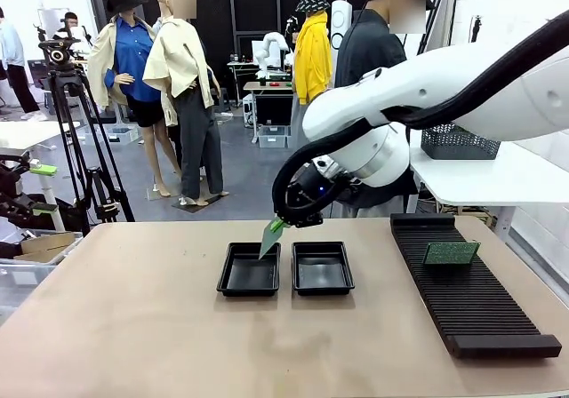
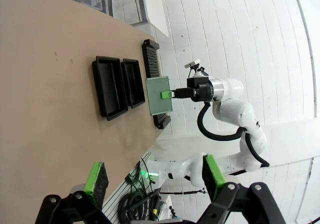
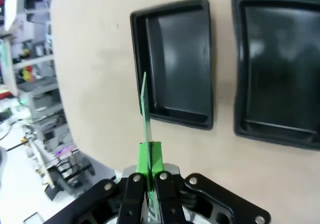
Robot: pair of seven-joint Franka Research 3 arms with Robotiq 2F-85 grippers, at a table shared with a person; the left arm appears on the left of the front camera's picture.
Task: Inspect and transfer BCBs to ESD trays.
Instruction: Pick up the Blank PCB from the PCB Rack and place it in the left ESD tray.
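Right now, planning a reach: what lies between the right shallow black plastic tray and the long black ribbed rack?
Bare tan tabletop, in the front view.

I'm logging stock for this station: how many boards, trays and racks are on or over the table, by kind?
thin flat green circuit boards: 2
shallow black rectangular plastic trays: 2
long black ribbed rack: 1
Total: 5
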